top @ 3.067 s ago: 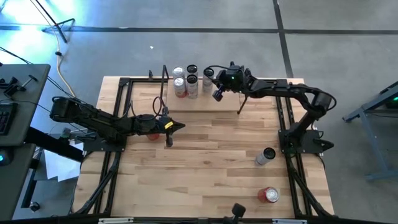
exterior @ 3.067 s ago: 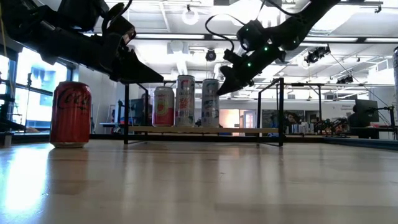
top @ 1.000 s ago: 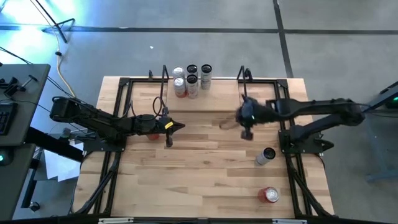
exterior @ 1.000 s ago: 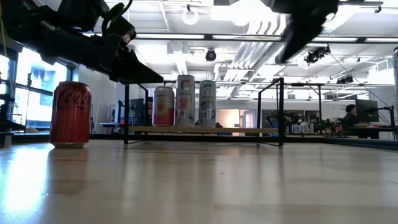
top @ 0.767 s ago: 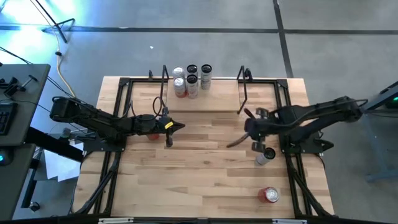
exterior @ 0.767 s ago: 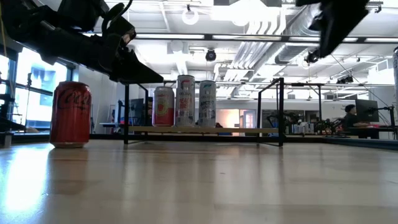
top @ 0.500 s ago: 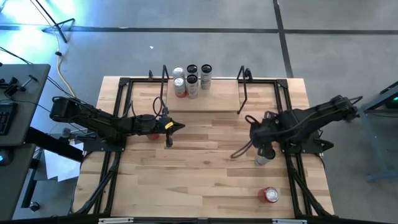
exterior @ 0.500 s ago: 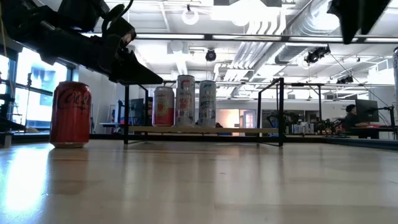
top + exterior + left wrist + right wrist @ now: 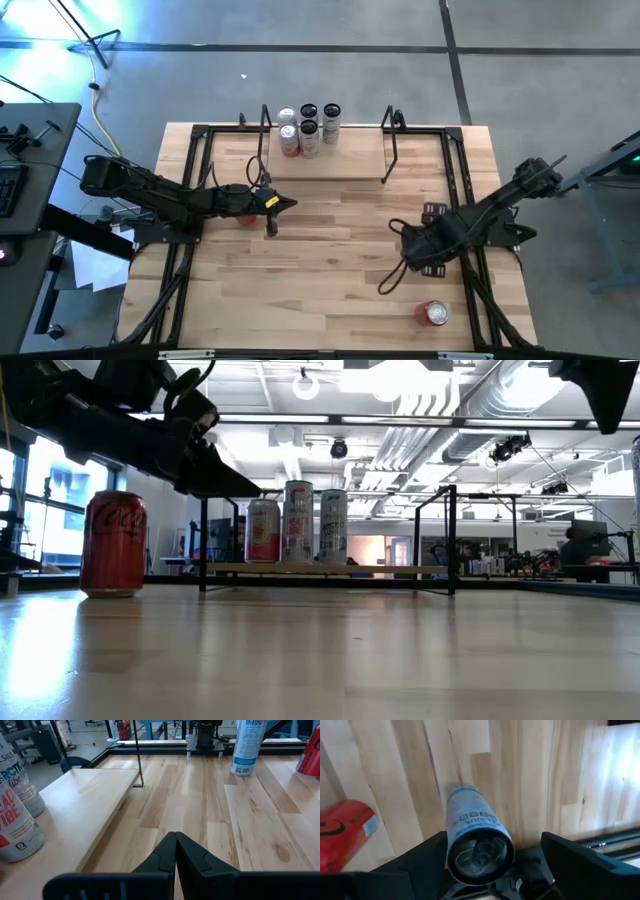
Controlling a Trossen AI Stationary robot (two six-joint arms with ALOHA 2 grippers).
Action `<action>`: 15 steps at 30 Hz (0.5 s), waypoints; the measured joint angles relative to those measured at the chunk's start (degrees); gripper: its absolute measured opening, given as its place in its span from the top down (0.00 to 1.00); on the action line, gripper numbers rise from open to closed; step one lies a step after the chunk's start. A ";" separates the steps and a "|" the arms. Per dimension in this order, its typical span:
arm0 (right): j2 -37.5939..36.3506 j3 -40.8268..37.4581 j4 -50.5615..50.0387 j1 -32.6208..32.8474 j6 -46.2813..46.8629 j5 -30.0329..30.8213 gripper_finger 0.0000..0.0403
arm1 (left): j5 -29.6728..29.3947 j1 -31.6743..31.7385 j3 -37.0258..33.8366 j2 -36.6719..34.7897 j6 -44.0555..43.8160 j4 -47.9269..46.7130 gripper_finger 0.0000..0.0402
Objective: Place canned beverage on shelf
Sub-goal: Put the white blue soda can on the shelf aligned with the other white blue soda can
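A slim white-and-blue can [image 9: 470,815] stands upright on the tabletop near the right edge. My right gripper [image 9: 492,842] hangs over it, open, one finger on either side of its top; in the high view the gripper [image 9: 428,250] hides the can. The shelf [image 9: 330,165] lies at the far middle and several cans [image 9: 305,125] stand on its left end. My left gripper [image 9: 278,205] is shut and empty, hovering at the table's left middle beside a red cola can [image 9: 113,543].
A second red can [image 9: 435,313] stands on the table near the front right corner, close to the slim can. Black rod uprights [image 9: 390,140] rise at the shelf's ends. Black frame rails [image 9: 465,200] run along the table's sides. Bare wood lies in the table's middle.
My right gripper has swung from over the shelf, beside the cans there, toward the near right, ending over the slim can. The left arm and all cans have stayed where they were.
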 joint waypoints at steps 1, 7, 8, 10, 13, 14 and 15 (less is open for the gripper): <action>-0.02 0.00 -0.17 0.33 0.00 0.00 0.24 | 0.00 0.00 0.00 0.00 0.00 -0.12 1.00; 0.00 -0.02 -0.20 1.05 0.02 0.00 0.24 | 0.00 -1.13 0.00 0.00 -0.16 -0.75 1.00; 0.00 -0.02 -0.23 1.05 0.02 0.00 0.24 | 0.00 -1.42 0.00 -0.01 -0.16 -0.86 1.00; 0.00 -0.04 -0.20 1.05 0.02 -0.11 0.24 | -0.13 -2.09 0.00 -0.02 -0.14 -0.90 1.00; 0.00 -0.06 -0.18 1.03 0.78 -1.11 0.24 | -0.67 -2.91 0.00 -0.02 -0.12 -0.92 1.00; 0.00 -0.06 -0.21 1.03 0.99 -1.29 0.24 | -0.77 -3.13 0.00 -0.01 -0.12 -0.92 1.00; 0.00 -0.06 -0.21 1.03 1.10 -1.39 0.24 | -0.88 -3.22 0.00 0.00 -0.12 -0.93 1.00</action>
